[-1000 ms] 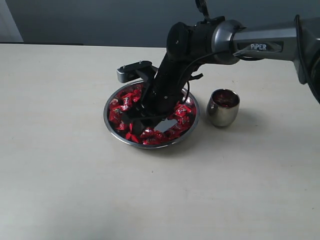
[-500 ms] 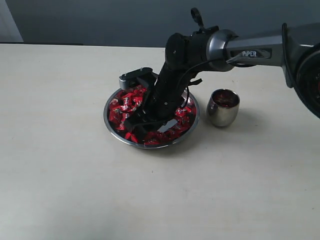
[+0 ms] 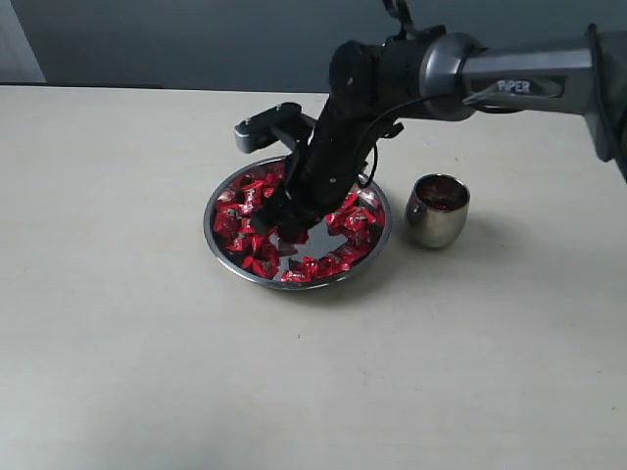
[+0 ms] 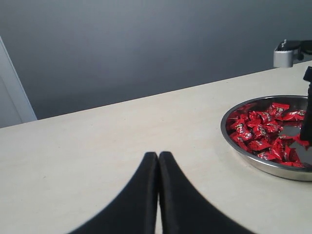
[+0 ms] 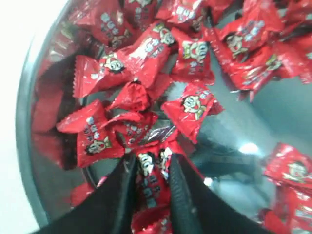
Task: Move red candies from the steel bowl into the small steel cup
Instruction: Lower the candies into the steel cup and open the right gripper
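Pictured in ext. view: right gripper (image 3: pixel 290 233) low inside the steel bowl (image 3: pixel 209 230), nr its middle, on a grey-and-black arm (image 3: pixel 509 83) reaching in from the right. Clenched, per right wrist cam, on one red candy (image 5: pixel 152 183), wrapper pinned btwn the two black fingers (image 5: pixel 119 200) and touching both. Heaped around that grip: more red candies (image 3: pixel 245 211), mostly ringing the bowl's wall, w/ a patch of bare mirror-like bottom beside the fingertips. Just right of the bowl and apart from it, upright on the pale table (image 3: pixel 147 343): the small steel cup (image 3: pixel 436 223), something dark red inside, too small to make out. Per left wrist cam: left gripper (image 4: pixel 158 156) w/ tips pressed flat together, nothing btwn them, bowl and candies in sight beyond but well apart from it. Behind the table, a plain grey wall (image 3: pixel 147 39).
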`<state>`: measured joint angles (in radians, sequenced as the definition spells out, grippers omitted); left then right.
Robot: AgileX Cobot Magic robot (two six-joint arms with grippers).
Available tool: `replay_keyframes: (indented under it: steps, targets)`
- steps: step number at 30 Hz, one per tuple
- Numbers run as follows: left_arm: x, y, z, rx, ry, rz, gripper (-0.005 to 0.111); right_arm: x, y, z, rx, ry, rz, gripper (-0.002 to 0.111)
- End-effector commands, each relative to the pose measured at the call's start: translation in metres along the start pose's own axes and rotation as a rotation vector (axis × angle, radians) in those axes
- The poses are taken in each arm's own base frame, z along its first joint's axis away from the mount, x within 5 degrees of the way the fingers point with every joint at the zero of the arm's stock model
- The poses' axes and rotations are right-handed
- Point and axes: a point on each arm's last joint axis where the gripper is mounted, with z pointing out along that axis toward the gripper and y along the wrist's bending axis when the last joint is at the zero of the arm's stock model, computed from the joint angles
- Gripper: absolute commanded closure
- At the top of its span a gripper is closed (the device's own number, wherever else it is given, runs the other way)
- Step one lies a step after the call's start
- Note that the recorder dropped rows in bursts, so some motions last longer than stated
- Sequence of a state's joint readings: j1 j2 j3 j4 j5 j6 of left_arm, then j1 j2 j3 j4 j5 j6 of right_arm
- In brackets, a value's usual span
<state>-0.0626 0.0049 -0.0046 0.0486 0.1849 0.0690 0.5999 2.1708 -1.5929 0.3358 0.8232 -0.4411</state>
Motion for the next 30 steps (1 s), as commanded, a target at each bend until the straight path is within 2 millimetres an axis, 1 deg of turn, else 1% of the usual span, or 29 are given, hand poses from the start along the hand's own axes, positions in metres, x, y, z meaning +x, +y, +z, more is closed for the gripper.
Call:
replay_keyframes:
  steps: [1, 2, 3, 4, 5, 7, 8, 9, 10, 11, 15, 20, 24, 26, 30]
  targets:
    - [0.001, 0.0, 0.0, -0.001, -0.007, -0.004, 0.105, -0.004, -0.012, -0.043, 0.088, -0.069, -0.006, 0.109]
    - [0.001, 0.0, 0.0, 0.0, -0.004, -0.004, 0.105, -0.004, -0.017, -0.058, 0.114, -0.091, 0.009, 0.109]
    - [0.001, 0.0, 0.0, 0.0, -0.004, -0.004, 0.105, -0.003, -0.021, -0.066, 0.123, -0.099, 0.017, 0.109]
    - [0.001, 0.0, 0.0, 0.0, -0.004, -0.004, 0.105, 0.001, -0.029, -0.08, 0.13, -0.1, 0.039, 0.109]
    - [0.001, 0.0, 0.0, 0.0, -0.004, -0.004, 0.105, 0.003, -0.032, -0.085, 0.13, -0.096, 0.054, 0.109]
    - [0.001, 0.0, 0.0, 0.0, -0.004, -0.004, 0.105, 0.015, -0.057, -0.105, 0.184, -0.082, 0.149, 0.109]
    - [0.001, 0.0, 0.0, 0.0, -0.004, -0.004, 0.105, 0.019, -0.065, -0.109, 0.202, -0.079, 0.175, 0.109]
    - [0.001, 0.0, 0.0, 0.0, -0.004, -0.004, 0.105, 0.026, -0.078, -0.113, 0.221, -0.064, 0.22, 0.109]
    - [0.001, 0.0, 0.0, 0.0, -0.004, -0.004, 0.105, 0.03, -0.084, -0.116, 0.224, -0.058, 0.243, 0.109]
    - [0.001, 0.0, 0.0, 0.0, -0.004, -0.004, 0.105, 0.036, -0.095, -0.119, 0.226, -0.047, 0.278, 0.109]
    - [0.001, 0.0, 0.0, 0.0, -0.004, -0.004, 0.105, 0.051, -0.108, -0.125, 0.224, 0.025, 0.32, 0.109]
    - [0.001, 0.0, 0.0, 0.0, -0.004, -0.004, 0.105, 0.054, -0.11, -0.125, 0.25, 0.056, 0.306, 0.109]
    - [0.001, 0.0, 0.0, 0.0, -0.004, -0.004, 0.105, 0.058, -0.111, -0.12, 0.239, 0.1, 0.309, 0.108]
    - [0.001, 0.0, 0.0, 0.0, -0.004, -0.004, 0.105, 0.059, -0.112, -0.116, 0.232, 0.118, 0.308, 0.101]
    - [0.001, 0.0, 0.0, 0.0, -0.004, -0.004, 0.105, 0.059, -0.113, -0.112, 0.229, 0.122, 0.31, 0.077]
